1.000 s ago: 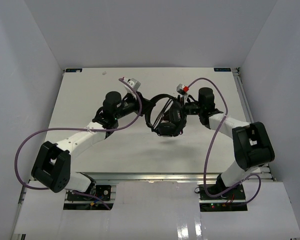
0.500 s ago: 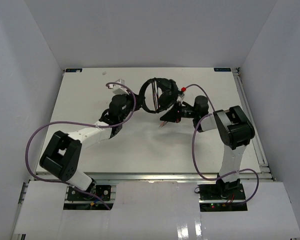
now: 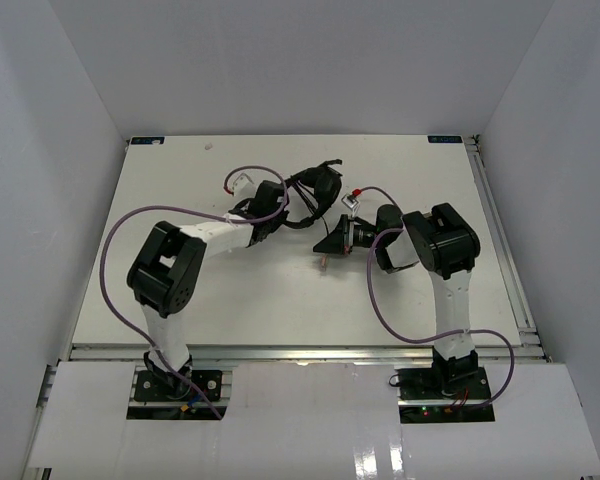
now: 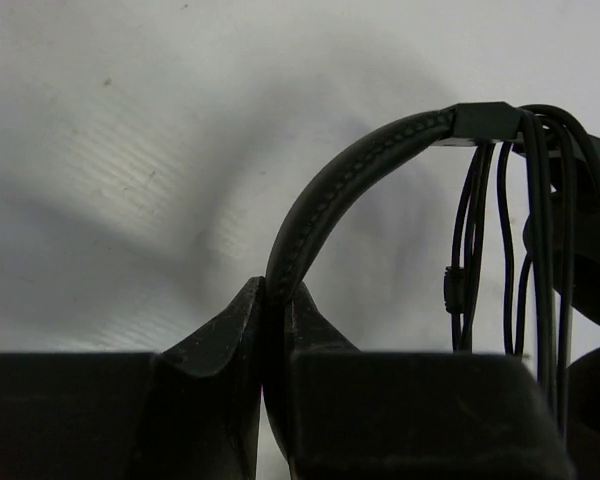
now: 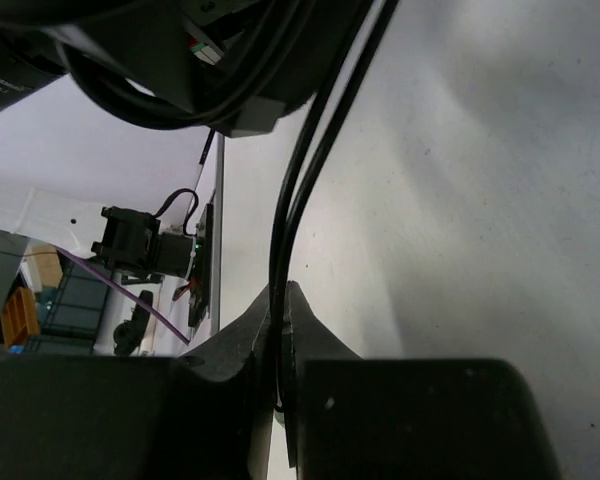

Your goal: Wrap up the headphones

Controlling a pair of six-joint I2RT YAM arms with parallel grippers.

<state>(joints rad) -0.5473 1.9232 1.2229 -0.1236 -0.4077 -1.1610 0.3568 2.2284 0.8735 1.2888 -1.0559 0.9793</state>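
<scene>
The black headphones (image 3: 318, 187) hang above the back middle of the table. My left gripper (image 3: 292, 200) is shut on their stitched headband (image 4: 340, 190), which is pinched between the fingertips in the left wrist view (image 4: 277, 295). Several strands of the thin dark cord (image 4: 540, 250) run over the headband at its right end. My right gripper (image 3: 327, 247) is a little in front and to the right of the headphones, pointing left. It is shut on a doubled length of the cord (image 5: 300, 190), which rises from between its fingertips (image 5: 280, 295) toward the headphones.
White table (image 3: 180, 290) with grey walls on three sides and a metal rail at the near edge. Purple arm cables (image 3: 115, 250) loop beside both arms. The left arm's wrist (image 5: 180, 50) is to the left of the headphones. An arm base (image 5: 130, 245) shows in the right wrist view.
The left arm lowered the headphones toward the table and folded its elbow in. The right gripper closed on the cord and drew back toward the front.
</scene>
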